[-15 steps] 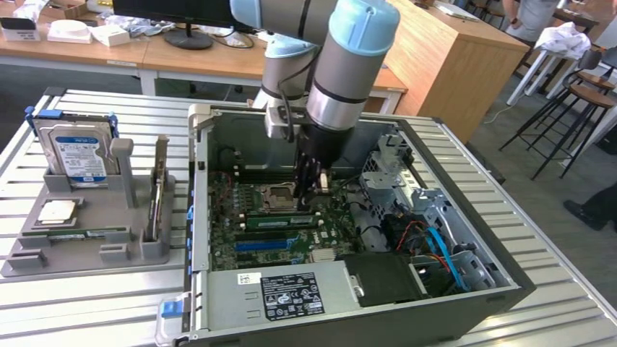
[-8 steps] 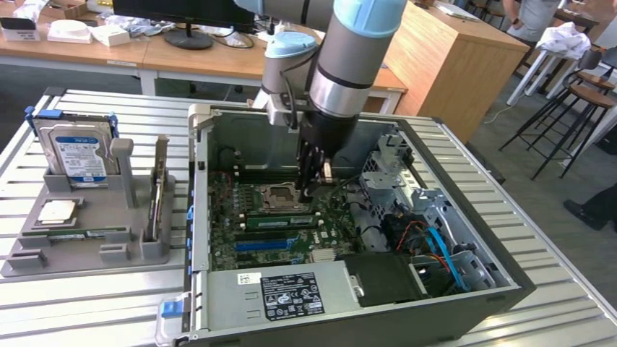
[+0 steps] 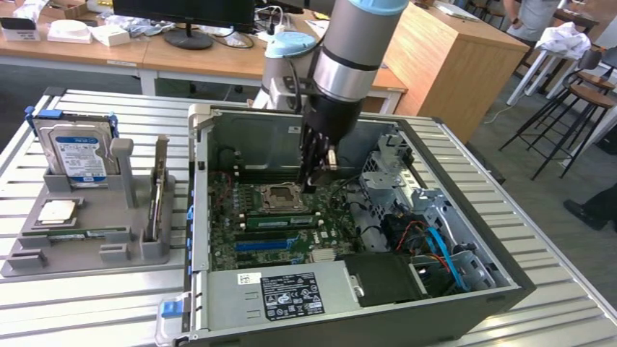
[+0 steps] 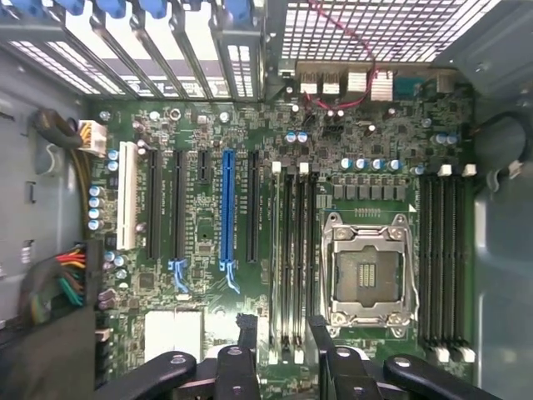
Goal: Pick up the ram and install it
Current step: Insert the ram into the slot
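black two-finger gripper (image 3: 311,182) inside the open grey computer case (image 3: 501,289), jaws apart and empty, over the green motherboard (image 3: 253,249); long thin green ram stick (image 3: 75,233) lies flat in the grey plastic holder (image 3: 97,264) outside the case, on the exterior view's left; likely light, stiff, fragile; pinch the long edges, clear of the chips

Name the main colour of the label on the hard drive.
Blue; the hard drive shows best in the exterior view.

Open case (image 3: 260,134) on slatted table (image 3: 87,311).
Inside case: motherboard (image 4: 350,133), CPU socket (image 4: 366,267). Beside case, the exterior view's left: grey holder (image 3: 87,249) with hard drive (image 3: 79,155), chip (image 3: 58,211).
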Available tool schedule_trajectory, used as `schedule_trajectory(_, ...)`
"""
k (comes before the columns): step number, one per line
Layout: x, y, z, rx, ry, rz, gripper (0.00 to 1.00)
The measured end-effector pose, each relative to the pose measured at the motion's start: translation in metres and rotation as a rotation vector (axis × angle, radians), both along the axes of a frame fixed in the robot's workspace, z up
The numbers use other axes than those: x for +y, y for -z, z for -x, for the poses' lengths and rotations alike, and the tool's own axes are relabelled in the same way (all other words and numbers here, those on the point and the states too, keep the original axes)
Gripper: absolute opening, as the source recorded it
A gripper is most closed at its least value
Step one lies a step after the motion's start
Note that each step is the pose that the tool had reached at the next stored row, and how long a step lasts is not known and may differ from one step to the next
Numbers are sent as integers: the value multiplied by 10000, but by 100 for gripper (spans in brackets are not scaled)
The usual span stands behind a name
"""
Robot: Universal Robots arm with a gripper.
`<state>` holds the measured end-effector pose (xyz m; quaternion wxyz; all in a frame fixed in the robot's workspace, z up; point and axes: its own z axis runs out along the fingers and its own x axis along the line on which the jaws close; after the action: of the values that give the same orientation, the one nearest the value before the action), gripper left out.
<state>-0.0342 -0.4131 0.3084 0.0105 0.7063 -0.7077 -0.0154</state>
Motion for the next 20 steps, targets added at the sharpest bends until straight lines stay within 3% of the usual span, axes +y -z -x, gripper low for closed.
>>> schedule_trajectory(20,0,-378,0,0,0,0,37)
